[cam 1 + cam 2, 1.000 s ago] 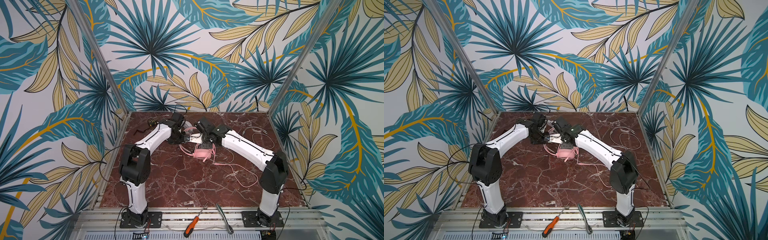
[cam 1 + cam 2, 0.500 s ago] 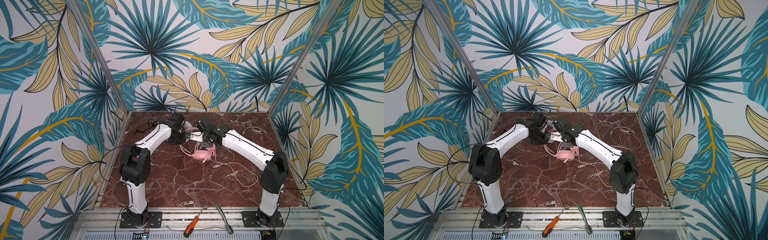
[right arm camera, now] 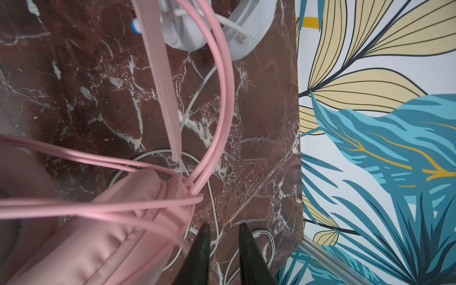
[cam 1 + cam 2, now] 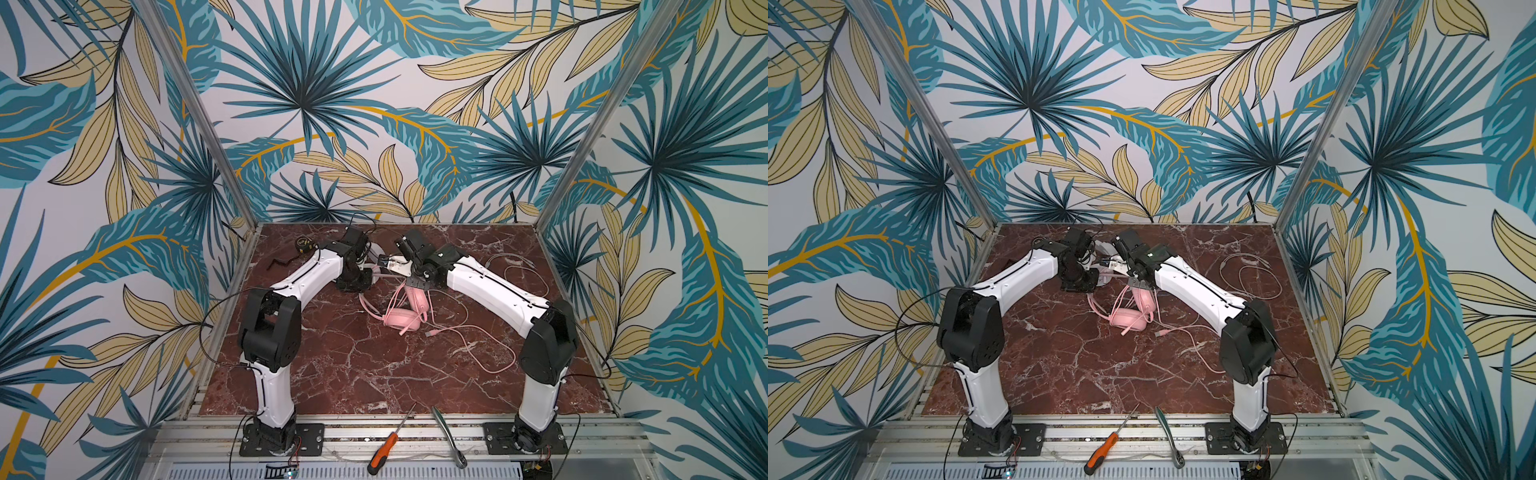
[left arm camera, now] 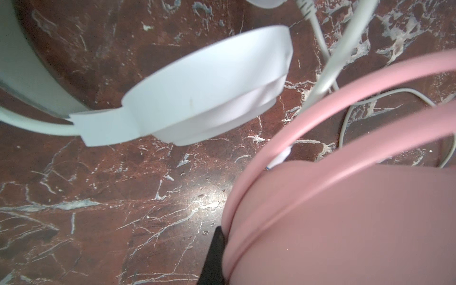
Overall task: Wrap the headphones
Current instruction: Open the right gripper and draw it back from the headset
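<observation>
R hand (image 3: 223, 225) ajar by pink headphones (image 4: 405, 319)

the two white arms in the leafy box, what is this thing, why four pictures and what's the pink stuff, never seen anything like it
They are two robot arms, each ending in a two-fingered hand. Two pictures look down from above on the marble table; the other two come from cameras on the wrists. On the table are a pink headset, a white headset and their cables. A screwdriver and a ratchet sit on the front rail. The left hand is shut, apparently on the pink headset. The right hand is open and empty beside a pink ear cup.
</observation>
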`<state>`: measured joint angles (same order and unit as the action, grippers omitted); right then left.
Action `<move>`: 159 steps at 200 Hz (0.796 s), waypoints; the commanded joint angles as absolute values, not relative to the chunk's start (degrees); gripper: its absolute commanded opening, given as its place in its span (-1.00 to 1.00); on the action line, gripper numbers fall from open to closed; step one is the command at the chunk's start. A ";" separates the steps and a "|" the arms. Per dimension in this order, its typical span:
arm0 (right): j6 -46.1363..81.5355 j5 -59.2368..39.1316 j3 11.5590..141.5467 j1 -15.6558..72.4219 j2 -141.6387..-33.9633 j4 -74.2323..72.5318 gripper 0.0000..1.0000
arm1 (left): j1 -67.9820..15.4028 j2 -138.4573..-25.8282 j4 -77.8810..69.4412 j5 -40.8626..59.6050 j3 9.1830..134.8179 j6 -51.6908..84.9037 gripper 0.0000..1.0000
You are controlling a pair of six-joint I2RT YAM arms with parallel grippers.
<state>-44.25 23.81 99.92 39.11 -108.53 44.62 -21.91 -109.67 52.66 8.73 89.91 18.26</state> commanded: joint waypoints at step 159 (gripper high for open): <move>-12.08 7.54 90.47 26.95 -95.41 37.80 -0.15 | -21.24 -108.29 52.55 15.66 89.80 16.95 -1.00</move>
